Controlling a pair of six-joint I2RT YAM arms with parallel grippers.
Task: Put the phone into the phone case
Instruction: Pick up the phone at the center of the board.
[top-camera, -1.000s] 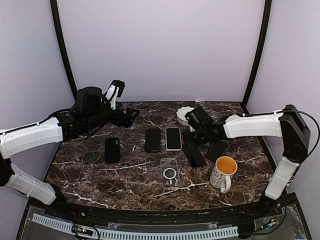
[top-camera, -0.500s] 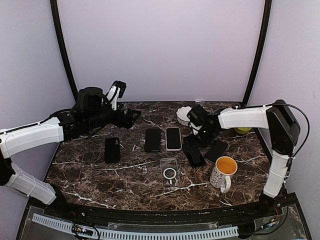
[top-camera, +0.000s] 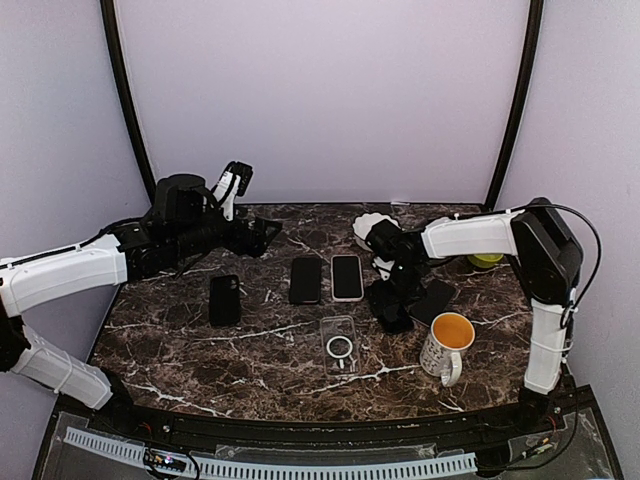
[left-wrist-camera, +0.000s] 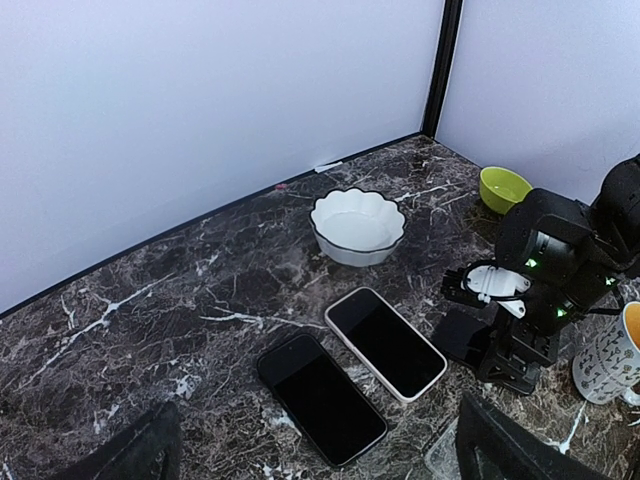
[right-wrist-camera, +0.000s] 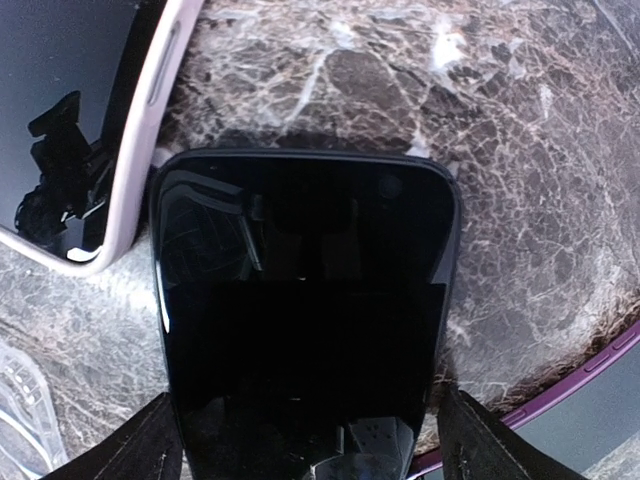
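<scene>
Above: the clear case (top-camera: 340, 345) lies by the near edge; my right gripper (top-camera: 393, 300) is low, nearer the right edge. Left wrist: my left gripper (left-wrist-camera: 320, 455) is spread wide, empty. Right wrist: the black phone (right-wrist-camera: 305, 320) sits between my fingers (right-wrist-camera: 150, 445); pinching or not, I cannot tell. A weak pinch could drop it.

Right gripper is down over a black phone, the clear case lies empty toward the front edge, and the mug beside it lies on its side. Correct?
No, one thing is off: the mug stands upright, open top up, as the top external view shows. The right gripper is down over a black phone and the clear case lies empty toward the front edge.
</scene>
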